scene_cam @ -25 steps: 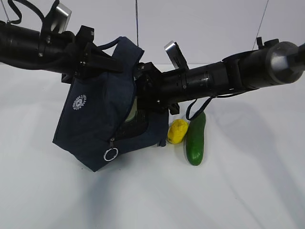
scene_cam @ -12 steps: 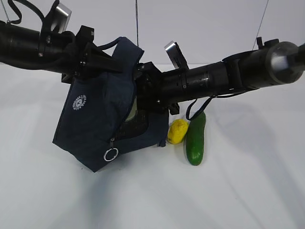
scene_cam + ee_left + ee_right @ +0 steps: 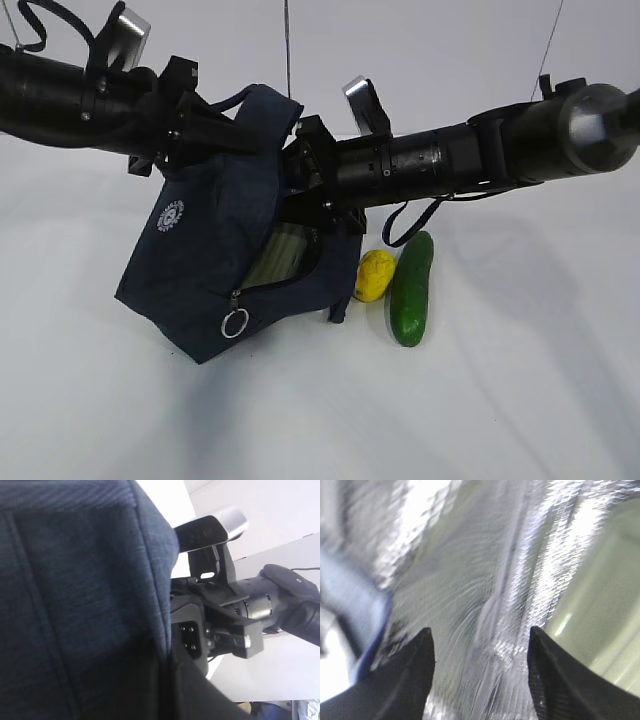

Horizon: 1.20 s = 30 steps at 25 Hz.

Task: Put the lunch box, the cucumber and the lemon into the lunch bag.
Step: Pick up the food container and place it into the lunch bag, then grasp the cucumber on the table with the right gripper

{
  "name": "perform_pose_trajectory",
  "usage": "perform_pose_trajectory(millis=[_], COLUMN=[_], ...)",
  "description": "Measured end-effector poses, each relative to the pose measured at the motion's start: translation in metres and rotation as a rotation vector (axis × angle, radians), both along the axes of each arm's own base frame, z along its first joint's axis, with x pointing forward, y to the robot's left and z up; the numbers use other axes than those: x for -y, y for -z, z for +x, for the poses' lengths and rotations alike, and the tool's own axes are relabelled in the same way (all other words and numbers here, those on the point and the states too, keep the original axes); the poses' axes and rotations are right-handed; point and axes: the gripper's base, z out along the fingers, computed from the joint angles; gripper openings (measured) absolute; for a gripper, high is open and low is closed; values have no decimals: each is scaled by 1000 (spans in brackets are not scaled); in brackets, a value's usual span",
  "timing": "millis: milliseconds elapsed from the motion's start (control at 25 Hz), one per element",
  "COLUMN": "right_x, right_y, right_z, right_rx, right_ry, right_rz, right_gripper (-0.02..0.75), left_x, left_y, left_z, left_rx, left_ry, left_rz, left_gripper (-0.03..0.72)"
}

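The navy lunch bag point(image 3: 205, 265) stands tilted on the table, its top edge pinched in my shut left gripper point(image 3: 212, 130). In the left wrist view its fabric point(image 3: 75, 595) fills the left half of the frame and hides the fingers. The pale green lunch box point(image 3: 280, 255) lies inside the bag's open side. My right gripper point(image 3: 480, 642) is inside the bag, open, with only silver foil lining point(image 3: 470, 570) between its fingers. The lunch box point(image 3: 602, 605) lies just to its right. On the table right of the bag sit the yellow lemon point(image 3: 375, 275) and the dark green cucumber point(image 3: 411, 290), side by side.
The right arm point(image 3: 470, 150) stretches across above the lemon and cucumber. A zipper ring pull point(image 3: 234, 323) dangles at the bag's lower front. The white table point(image 3: 500, 400) spreads in front and to the right.
My right gripper has opened wider and risen slightly inside the bag. The bag's opening gapes more and more of the lunch box shows in it. The left arm holds still.
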Motion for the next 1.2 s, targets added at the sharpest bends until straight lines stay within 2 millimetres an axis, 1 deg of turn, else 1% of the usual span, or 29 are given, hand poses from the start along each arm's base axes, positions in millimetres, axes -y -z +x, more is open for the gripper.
perform_pose_trajectory(millis=[160, 280, 640, 800, 840, 1000, 1120, 1200], right_x=[-2, -2, -1, -1, -1, 1, 3, 7], right_y=[-3, -4, -7, -10, -13, -40, -58, -64], right_z=[-4, -5, -7, -8, -8, -7, -6, -5], right_rx=[19, 49, 63, 97, 108, 181, 203, 197], right_ry=[-47, -78, -105, -155, -170, -190, -202, -222], right_rz=[26, 35, 45, -7, -24, -116, -187, -283], right_gripper=[461, 461, 461, 461, 461, 461, 461, 461], left_x=[-1, -6, -38, -53, -57, -73, -79, -80], left_y=[0, 0, 5, 6, 7, 9, 11, 13], left_z=[0, 2, 6, 8, 8, 10, 10, 9], left_rx=[-1, -3, -55, -66, -68, -78, -82, -86], left_ry=[1, -5, -28, -39, -41, -62, -64, -57], left_rz=[-2, -7, 52, 65, 72, 101, 127, 145], left_gripper=[-8, -8, -8, -8, -8, -8, -8, -8])
